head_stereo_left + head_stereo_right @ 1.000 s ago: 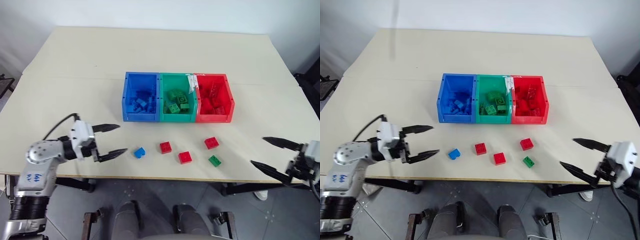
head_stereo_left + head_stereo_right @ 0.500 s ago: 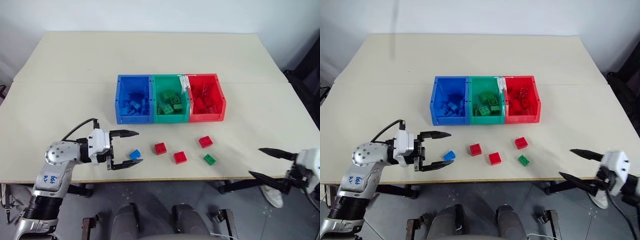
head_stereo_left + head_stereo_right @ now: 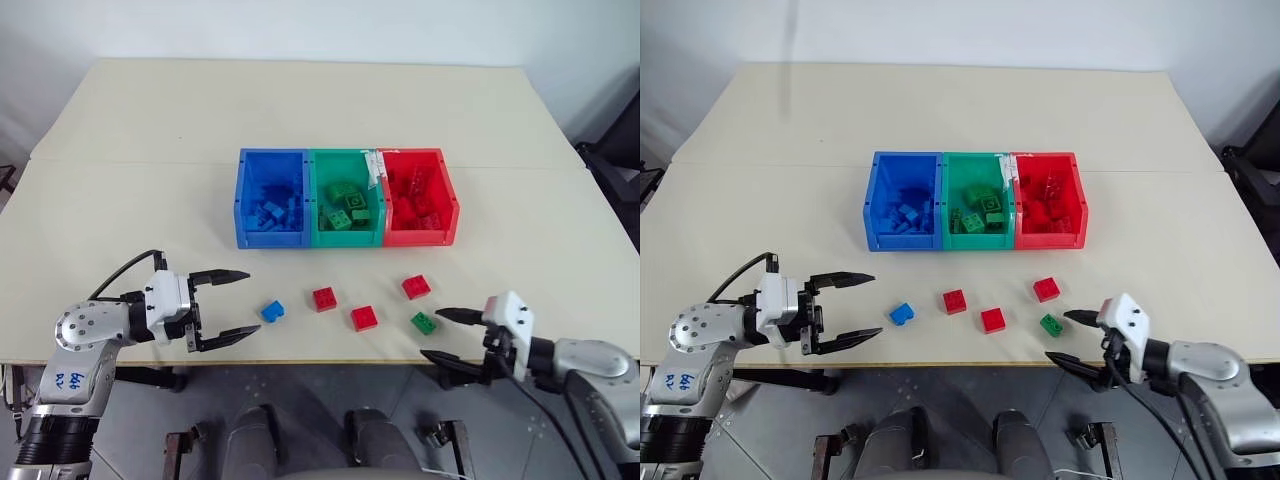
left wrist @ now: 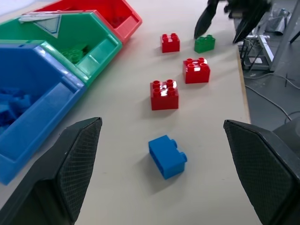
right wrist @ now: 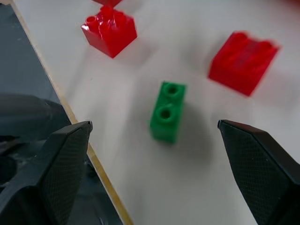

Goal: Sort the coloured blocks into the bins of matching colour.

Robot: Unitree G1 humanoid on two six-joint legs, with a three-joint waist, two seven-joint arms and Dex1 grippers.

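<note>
Cream desk point(image 3: 120, 200) ahead of you, bins point(image 3: 347, 197) mid-desk, five loose blocks near the front edge. Your right hand point(image 3: 441, 334) is spread wide and empty, lined up just beside the green block point(image 3: 424, 322). Careful: that block sits close to the edge, so a clumsy finger could knock it off. Your left hand point(image 3: 222, 309), open too, faces the blue block point(image 3: 272, 311).
</note>
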